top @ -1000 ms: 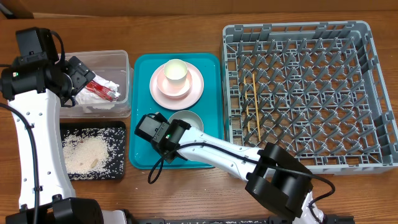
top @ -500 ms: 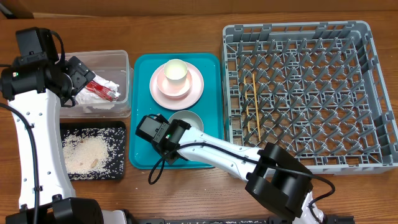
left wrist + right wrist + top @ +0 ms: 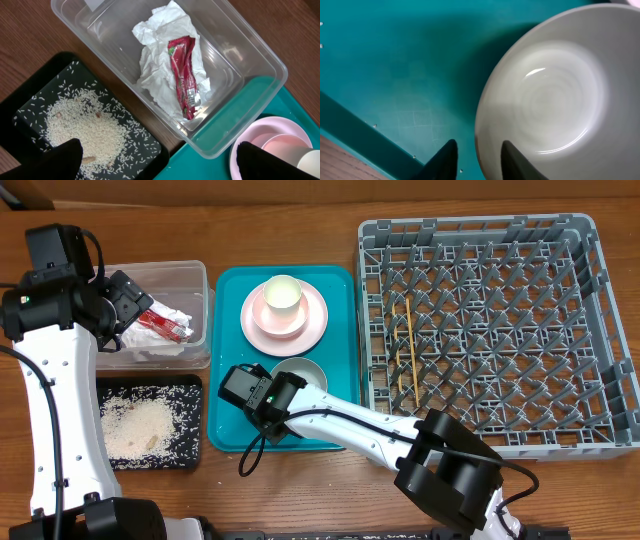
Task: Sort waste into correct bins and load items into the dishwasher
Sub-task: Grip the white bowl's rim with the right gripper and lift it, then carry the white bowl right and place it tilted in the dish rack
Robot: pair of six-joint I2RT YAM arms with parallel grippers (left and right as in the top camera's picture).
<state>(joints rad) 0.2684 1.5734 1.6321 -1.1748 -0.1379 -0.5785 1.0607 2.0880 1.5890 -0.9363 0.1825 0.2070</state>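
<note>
My right gripper (image 3: 476,160) straddles the near rim of the pale grey-green bowl (image 3: 555,100) on the teal tray (image 3: 395,65). One finger is inside the bowl and the other outside, with a strip of tray showing between it and the rim. In the overhead view that bowl (image 3: 305,372) lies below the pink plate (image 3: 315,330), which carries the pink bowl and the cream cup (image 3: 283,293). My left gripper (image 3: 162,162) hangs wide open and empty over the clear tub (image 3: 260,55), where the napkin (image 3: 155,60) and red sauce packet (image 3: 184,75) lie. Rice (image 3: 80,125) covers the black tray (image 3: 30,105).
The grey dish rack (image 3: 480,240) fills the right side, with two chopsticks (image 3: 405,345) lying on its left part. The right arm reaches across the table's front edge to the teal tray. Bare wood lies along the front.
</note>
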